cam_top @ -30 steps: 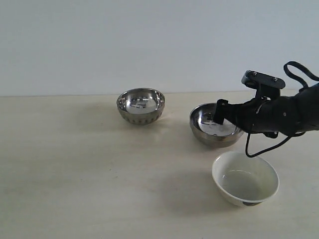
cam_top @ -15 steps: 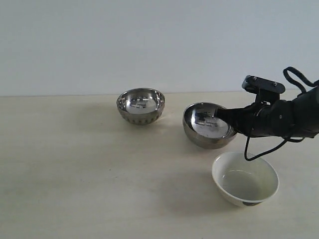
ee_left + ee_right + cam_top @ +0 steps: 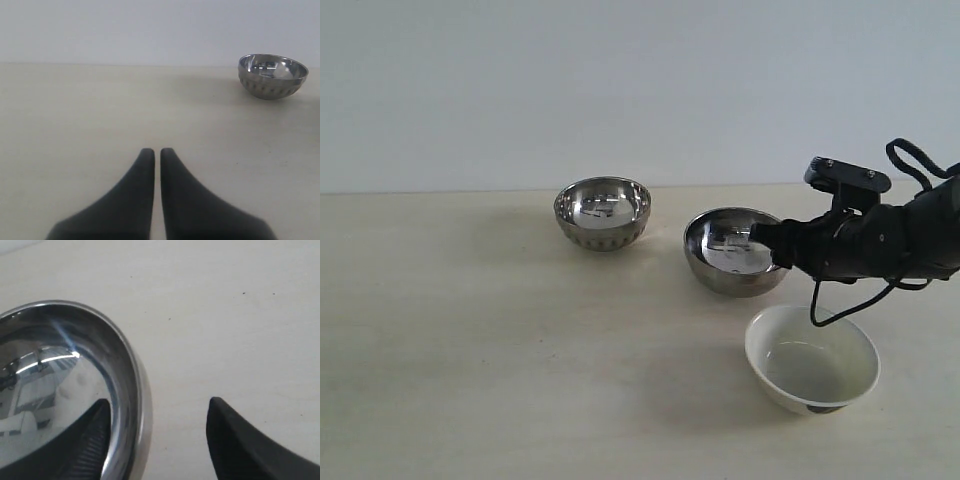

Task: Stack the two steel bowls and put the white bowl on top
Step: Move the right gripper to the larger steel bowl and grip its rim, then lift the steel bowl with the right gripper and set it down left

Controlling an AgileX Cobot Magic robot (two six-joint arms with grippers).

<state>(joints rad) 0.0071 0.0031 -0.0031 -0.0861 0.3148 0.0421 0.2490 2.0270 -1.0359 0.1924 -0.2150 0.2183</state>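
The ribbed steel bowl (image 3: 602,213) stands at the back of the table, and shows far off in the left wrist view (image 3: 272,76). The wider smooth steel bowl (image 3: 732,252) sits right of it, flat on the table with its mouth facing up. My right gripper (image 3: 767,243) is open and straddles that bowl's right rim (image 3: 135,390): one finger is inside the bowl, the other outside with a wide gap (image 3: 159,402). The white bowl (image 3: 812,358) stands nearer the front, below the right arm. My left gripper (image 3: 154,151) is shut on nothing, high over bare table, and is out of the exterior view.
The pale wooden table (image 3: 470,340) meets a plain white wall (image 3: 620,90) behind. A black cable loops off the right arm (image 3: 880,240) above the white bowl.
The right arm has moved lower and to the left, and the smooth steel bowl has shifted left with it, still upright. The ribbed bowl and the white bowl have stayed put.
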